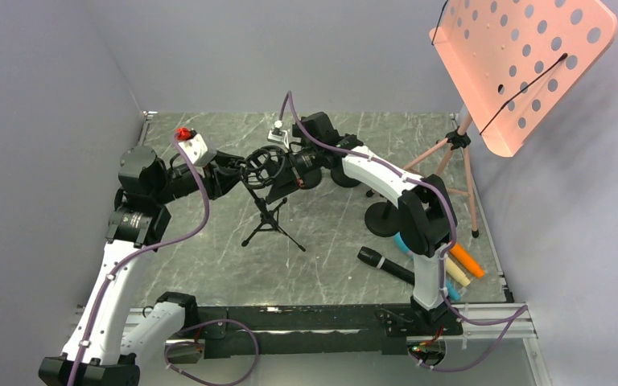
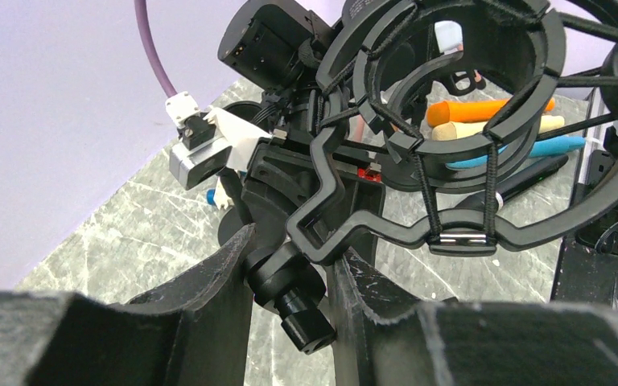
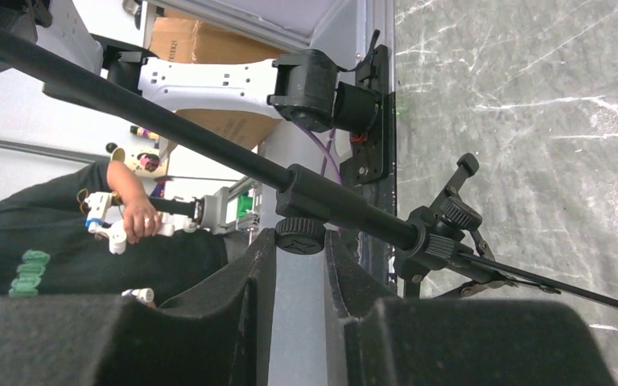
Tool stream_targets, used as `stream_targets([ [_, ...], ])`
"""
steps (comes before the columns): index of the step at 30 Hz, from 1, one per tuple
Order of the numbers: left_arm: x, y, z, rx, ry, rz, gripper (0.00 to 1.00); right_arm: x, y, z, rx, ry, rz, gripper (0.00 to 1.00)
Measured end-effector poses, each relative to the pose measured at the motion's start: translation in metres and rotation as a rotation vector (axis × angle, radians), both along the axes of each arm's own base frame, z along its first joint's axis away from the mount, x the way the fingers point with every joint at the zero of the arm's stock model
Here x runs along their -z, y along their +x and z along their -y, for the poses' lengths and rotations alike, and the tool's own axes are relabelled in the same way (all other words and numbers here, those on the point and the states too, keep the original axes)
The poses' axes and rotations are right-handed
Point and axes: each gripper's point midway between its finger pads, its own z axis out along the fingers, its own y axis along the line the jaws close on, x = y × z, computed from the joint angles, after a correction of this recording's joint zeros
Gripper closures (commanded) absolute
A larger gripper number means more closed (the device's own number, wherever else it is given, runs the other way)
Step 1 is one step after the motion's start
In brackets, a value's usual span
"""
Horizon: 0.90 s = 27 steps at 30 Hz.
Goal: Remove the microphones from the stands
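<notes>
**One microphone on the table, two grippers on the stand**

One black handheld microphone (image 1: pixel 385 264) lies flat on the grey marbled table (image 1: pixel 209 257) at the near right, just beside the right arm's upright link. It is well apart from the single small black tripod stand (image 1: pixel 269 221) at the table's centre.

The stand carries one black ring-shaped shock mount (image 2: pixel 418 237) strung with elastic cords. Its ring is empty, so the table shows through it.

Both arms reach in to the stand from either side. The left gripper (image 2: pixel 294 281) is clenched on the black swivel joint (image 2: pixel 290 293) under the shock mount, one finger pressed to each side. The right gripper (image 3: pixel 299 249) is closed on the small round black clamp knob (image 3: pixel 300 235) that hangs from the stand's pole (image 3: pixel 169 133).

Three sticks lie together at the near right: one orange (image 2: pixel 475 110), one cream (image 2: pixel 467 129) and one blue (image 2: pixel 559 146). One pink perforated metal music stand (image 1: pixel 523 64) rises at the far right on its own tripod legs.
</notes>
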Motion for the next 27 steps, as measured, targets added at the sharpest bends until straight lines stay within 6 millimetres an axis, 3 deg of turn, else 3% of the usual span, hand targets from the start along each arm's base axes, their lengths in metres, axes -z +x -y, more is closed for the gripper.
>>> stream_targets([
  [3,0.0000,0.0011,-0.0005,-0.008,-0.005,-0.007,1.00,0.0003,-0.0005,-0.0009,-0.001,0.001,0.006,0.83],
  [8,-0.0012,0.0021,-0.0009,-0.014,-0.010,-0.007,1.00,-0.0006,0.0002,-0.0015,-0.001,0.006,0.018,0.69],
  [21,-0.0028,0.0036,-0.0007,-0.019,-0.020,-0.011,1.00,-0.0024,0.0016,-0.0029,-0.005,0.017,0.030,0.67],
  [27,-0.0020,0.0039,-0.0006,-0.019,-0.021,-0.017,1.00,-0.0024,0.0021,-0.0035,-0.003,0.016,0.025,0.57],
])
